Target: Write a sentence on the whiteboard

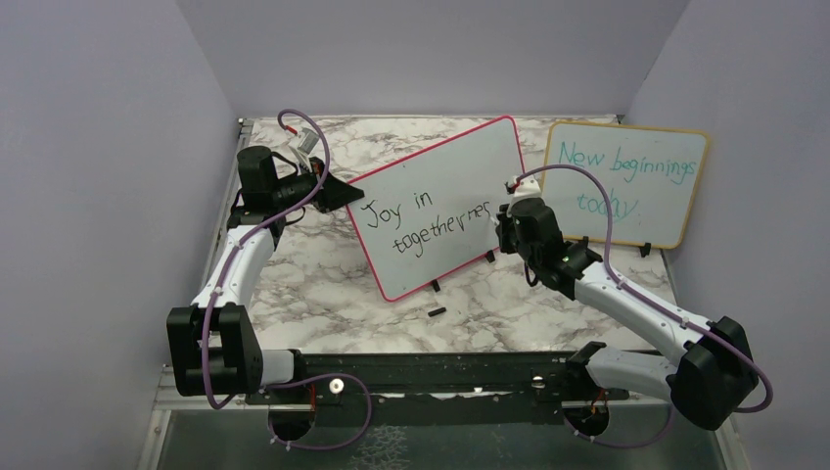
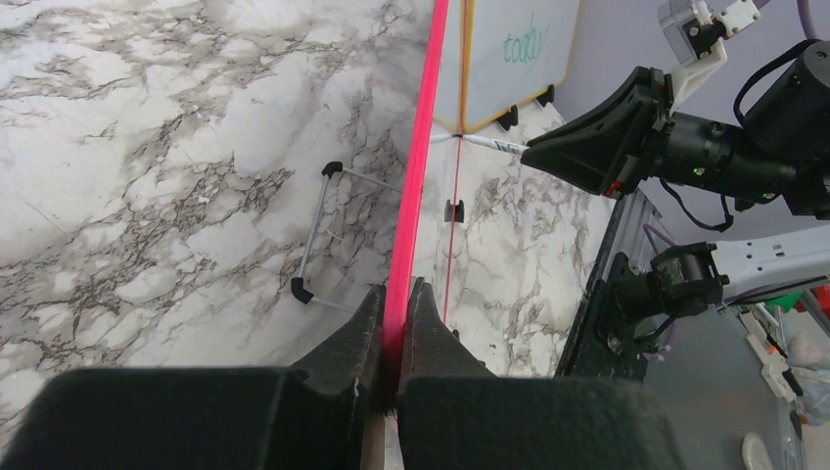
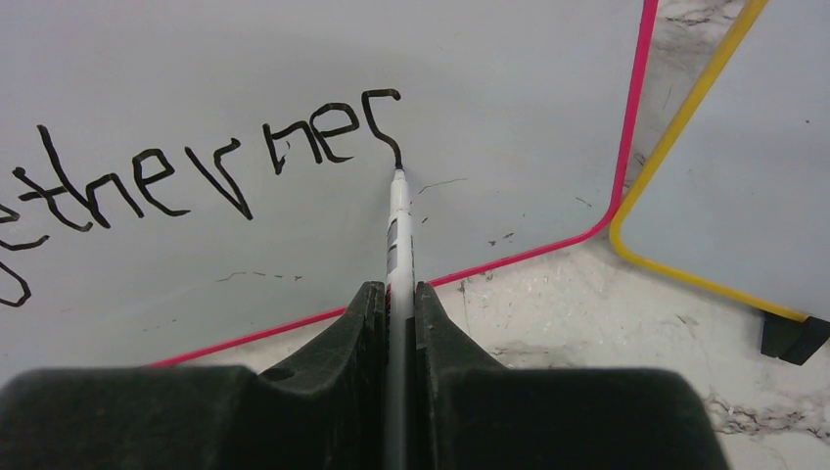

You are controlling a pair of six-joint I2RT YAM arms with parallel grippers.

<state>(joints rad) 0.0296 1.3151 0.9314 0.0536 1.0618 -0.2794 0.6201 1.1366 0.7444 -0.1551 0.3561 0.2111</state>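
The whiteboard [image 1: 445,181] with a red-pink frame stands tilted mid-table. Black handwriting on it [image 1: 431,227] reads "Joy in" above "togethernes"; the right wrist view shows its end, "thernes" [image 3: 245,162]. My left gripper [image 1: 338,192] is shut on the board's left edge; the frame [image 2: 416,166] runs between its jaws [image 2: 395,308]. My right gripper [image 1: 507,217] is shut on a white marker [image 3: 398,235], whose tip touches the board at the foot of the last "s". The marker also shows in the left wrist view [image 2: 489,144].
A yellow-framed board [image 1: 626,181] with teal writing "New beginnings today" stands at the back right, close to the whiteboard's right edge. A small black piece [image 1: 437,312] lies on the marble table in front of the whiteboard. The whiteboard's wire stand [image 2: 318,235] rests behind it.
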